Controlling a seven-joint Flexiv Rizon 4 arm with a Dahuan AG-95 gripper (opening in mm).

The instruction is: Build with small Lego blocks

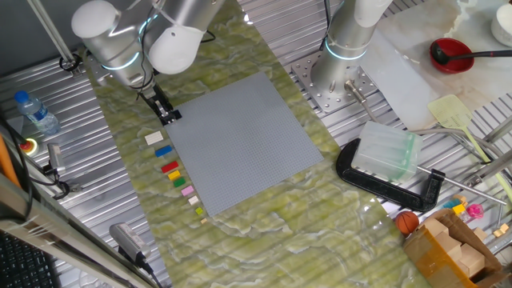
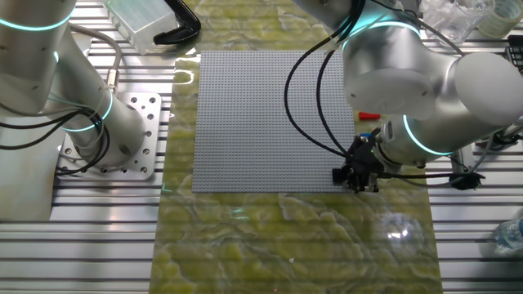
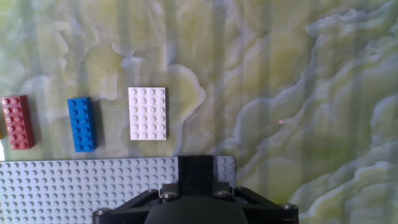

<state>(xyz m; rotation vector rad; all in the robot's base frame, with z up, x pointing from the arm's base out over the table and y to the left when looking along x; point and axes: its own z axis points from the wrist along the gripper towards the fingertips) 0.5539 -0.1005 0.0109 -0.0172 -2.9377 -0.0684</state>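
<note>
The arm (image 1: 132, 36) reaches in over a green marbled mat (image 1: 264, 216) that covers the table. On the mat lies a large grey baseplate (image 1: 240, 140), flat and bare of bricks.

The gripper (image 1: 168, 114) hangs low at one corner of the baseplate, its black tip just over the plate's edge. In the hand view a black block-shaped part (image 3: 196, 174) sits between the fingers above that corner; whether it is a brick or part of the gripper cannot be told, nor how wide the jaws stand. The other fixed view shows the gripper (image 2: 356, 173) at the plate's edge, fingers too dark to read.

The bricks lie in a row on the mat just beside the baseplate's edge, apart from one another: white brick (image 1: 154, 138) nearest the gripper, then blue brick (image 1: 163, 151), red brick (image 1: 170, 167), yellow brick, green brick, pink brick (image 1: 188, 191), and three smaller pieces, white, lime green and tan, at the end, too small to name. The hand view shows the white one (image 3: 147, 113) widest, with blue (image 3: 82, 124) and red (image 3: 17, 122) narrower alongside.
</note>
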